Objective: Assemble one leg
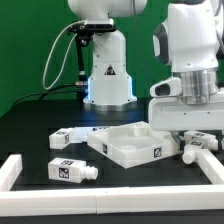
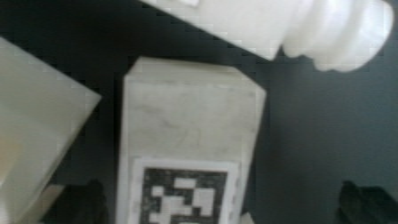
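Grasp stage of the one-leg assembly. The arm's two-finger gripper [image 1: 193,128] hangs low over the black table top [image 1: 30,130] at the exterior view's right, just beside the large white square tray-like plastic panel [image 1: 128,150]. The wrist view looks straight down on the task's thing: a small white plastic peg-like leg [image 2: 187,120] with a black-and-white square tag sticker, lying flat on the table. The dark fingers [image 2: 370,200] stand spread to either side of it, with a gap showing on at least one side, so nothing is pinched. A white ribbed stub [image 2: 334,35] lies near the leg's far end; it belongs to a neighbour, not to this leg. Other tagged white legs [image 1: 72,171] lie apart at the exterior view's left, inside the white border rail [image 1: 12,170]. The step in hand appears to be lining up for pickup. The next move probably calls for settling lower with the leg centred, pressing the jaws onto its long flat sides, and lifting clear of the panel edge and ribbed stub.
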Controlling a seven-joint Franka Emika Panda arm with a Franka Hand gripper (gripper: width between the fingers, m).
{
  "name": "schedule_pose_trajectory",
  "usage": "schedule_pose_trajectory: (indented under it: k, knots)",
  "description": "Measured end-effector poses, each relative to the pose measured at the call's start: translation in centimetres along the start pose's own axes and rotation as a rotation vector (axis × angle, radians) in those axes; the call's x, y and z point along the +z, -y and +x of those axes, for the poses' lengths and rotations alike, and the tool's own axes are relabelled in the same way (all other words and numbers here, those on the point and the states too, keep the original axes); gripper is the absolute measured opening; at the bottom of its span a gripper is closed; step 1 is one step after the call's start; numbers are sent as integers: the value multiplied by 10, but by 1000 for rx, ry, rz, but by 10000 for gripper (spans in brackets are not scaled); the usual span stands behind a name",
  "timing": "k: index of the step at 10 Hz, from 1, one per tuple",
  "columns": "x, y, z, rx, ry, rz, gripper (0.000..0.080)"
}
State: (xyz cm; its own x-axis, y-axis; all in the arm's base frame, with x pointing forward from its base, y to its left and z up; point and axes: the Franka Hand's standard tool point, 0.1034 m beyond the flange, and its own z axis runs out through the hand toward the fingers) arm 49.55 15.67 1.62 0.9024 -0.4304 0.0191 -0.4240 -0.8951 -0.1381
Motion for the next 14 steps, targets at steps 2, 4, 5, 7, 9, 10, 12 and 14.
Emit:
schedule_pose_trajectory:
  k: [2,4,5,7,9,10,12,14]
  knots:
    - [0,1,-1,-3,0,0,649]
    - [2,-3,-5,-4,13,-9,421]
    - [3,-11,-3,9,17,-19,421]
    - [3,-15,0,14,14,-23,293]
    - [-9,-19,5,-9,25,-28,290]
    - [-26,-20,11,-19,39,-26,290]
    - [-69,-18,18,-33,48,-11,290]
    - [-94,-24,-2,-35,46,-7,290]
